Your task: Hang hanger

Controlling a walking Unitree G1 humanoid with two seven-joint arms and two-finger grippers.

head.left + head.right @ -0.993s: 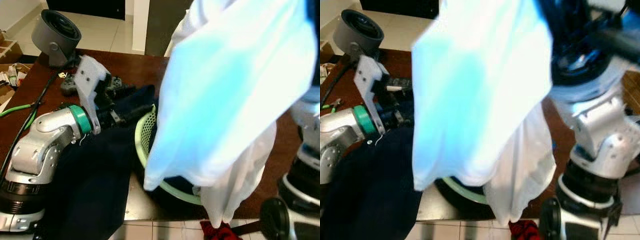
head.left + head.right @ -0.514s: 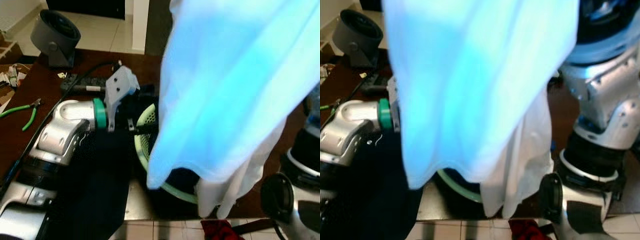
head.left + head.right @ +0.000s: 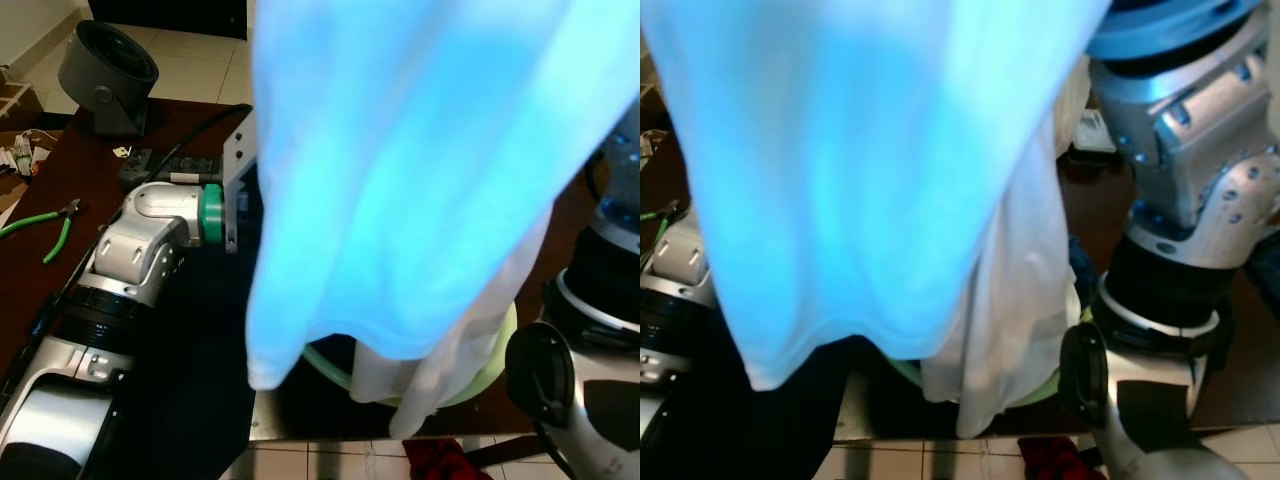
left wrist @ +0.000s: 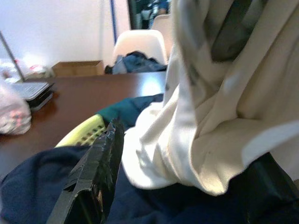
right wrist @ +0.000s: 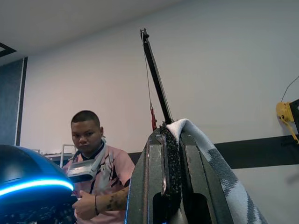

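Note:
A big white garment (image 3: 420, 170), lit pale blue, hangs close in front of my head camera. My right gripper (image 5: 170, 136) is raised and shut on the garment, with a fold of grey-and-white cloth (image 5: 205, 144) over one finger. My left arm (image 3: 150, 235) reaches across the table, its hand hidden behind the garment. In the left wrist view my left gripper (image 4: 187, 144) is open, and the garment's lower folds (image 4: 219, 107) hang between its black fingers (image 4: 96, 175).
A light green basket (image 3: 325, 358) with dark clothes stands on the brown table (image 3: 70, 170) under the garment. Navy cloth (image 3: 190, 340) covers the table's near side. A grey fan (image 3: 105, 70) and green pliers (image 3: 55, 225) lie left. A person (image 5: 93, 172) stands behind.
The garment has swung left and nearer, covering more of the view. My left arm has reached in toward the basket, and its hand has gone behind the cloth.

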